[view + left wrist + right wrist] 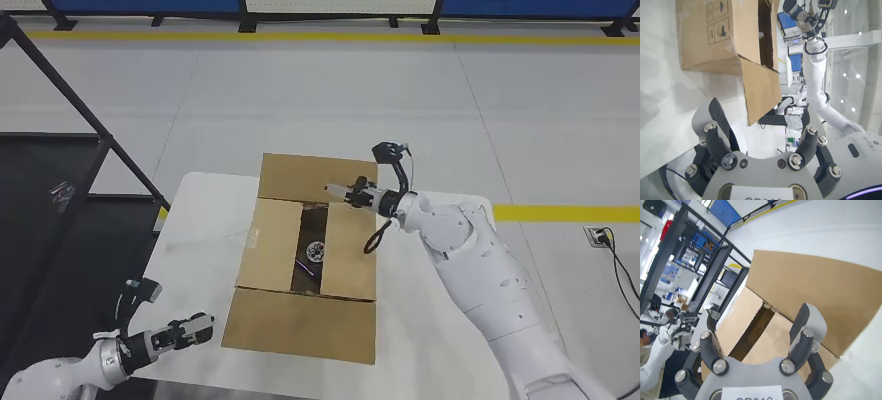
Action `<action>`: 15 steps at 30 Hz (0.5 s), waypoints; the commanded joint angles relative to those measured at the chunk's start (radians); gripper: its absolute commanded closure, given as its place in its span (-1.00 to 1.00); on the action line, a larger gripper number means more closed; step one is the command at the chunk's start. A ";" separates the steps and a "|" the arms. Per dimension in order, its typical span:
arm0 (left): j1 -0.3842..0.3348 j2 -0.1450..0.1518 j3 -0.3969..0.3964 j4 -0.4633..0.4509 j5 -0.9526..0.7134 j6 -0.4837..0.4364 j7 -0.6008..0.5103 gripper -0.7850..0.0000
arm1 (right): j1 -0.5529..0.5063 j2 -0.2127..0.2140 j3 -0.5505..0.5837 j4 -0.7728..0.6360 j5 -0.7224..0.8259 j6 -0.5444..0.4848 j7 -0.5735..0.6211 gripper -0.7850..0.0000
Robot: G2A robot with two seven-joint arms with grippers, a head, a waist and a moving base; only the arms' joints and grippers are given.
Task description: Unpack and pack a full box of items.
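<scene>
**BOX PART-OPENED; INNER FLAPS NOT YET LIFTED**

The cardboard box point(275, 250) stands at the middle of the white worktop point(200, 215). Its far flap point(315, 175) and near flap point(300, 327) are folded outward. The 2 inner flaps, left flap point(272, 245) and right flap point(352, 250), lie across the opening with a narrow slot point(312, 250) between them. Dark contents show through the slot; what they are cannot be told.

The right pincer point(336, 188) hangs over the far end of the box, at the hinge line of the far flap, just right of the slot. Its fingers point(800, 321) are apart and hold nothing. Whether a fingertip touches the cardboard cannot be told.

The left pincer point(205, 325) sits over the near-left part of the worktop, just beside the near flap but apart from it. Its fingers point(718, 113) are likewise spread, with nothing between them.

Assessment: the step in hand is the opening of the box, ahead of any unpacking; no item is out. The next move calls for a fingertip under the slot edge of 1 inner flap, then a swing outward, the right flap going to the right. The cardboard edge is thin and lies flat, so a shallow approach is needed. The box may slide unless the other arm steadies it.
</scene>
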 commanded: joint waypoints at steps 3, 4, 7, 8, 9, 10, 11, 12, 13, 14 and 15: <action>-0.031 0.000 0.054 0.038 -0.048 0.008 -0.032 -1.00 | -0.022 0.005 0.030 0.015 -0.015 0.056 -0.091 -1.00; -0.039 -0.001 0.068 0.044 -0.055 0.007 -0.036 -1.00 | -0.027 0.005 0.037 0.022 -0.008 0.068 -0.116 -1.00; -0.062 -0.002 0.101 0.061 -0.083 0.006 -0.040 -1.00 | -0.034 0.005 0.048 0.047 -0.017 0.078 -0.178 -1.00; -0.067 -0.002 0.111 0.063 -0.097 0.005 -0.045 -1.00 | -0.037 0.005 0.053 0.056 -0.006 0.071 -0.197 -1.00; -0.071 -0.002 0.117 0.065 -0.108 0.002 -0.053 -1.00 | -0.037 0.005 0.057 0.068 -0.006 0.064 -0.212 -1.00; -0.073 -0.001 0.120 0.068 -0.112 -0.002 -0.058 -1.00 | -0.038 0.004 0.061 0.080 0.002 0.059 -0.227 -1.00; -0.074 -0.001 0.123 0.070 -0.115 -0.005 -0.061 -1.00 | -0.038 0.003 0.063 0.091 0.013 0.043 -0.229 -1.00; -0.074 0.000 0.125 0.071 -0.119 -0.008 -0.062 -1.00 | -0.035 0.004 0.067 0.108 0.019 0.033 -0.230 -1.00; -0.073 0.000 0.128 0.072 -0.133 -0.010 -0.063 -1.00 | -0.029 0.003 0.067 0.125 0.025 0.026 -0.224 -1.00; -0.073 0.000 0.130 0.073 -0.151 -0.009 -0.064 -1.00 | -0.022 0.001 0.063 0.143 0.033 0.015 -0.209 -1.00; -0.074 0.000 0.130 0.074 -0.163 -0.009 -0.065 -1.00 | -0.013 -0.001 0.060 0.162 0.038 0.008 -0.205 -1.00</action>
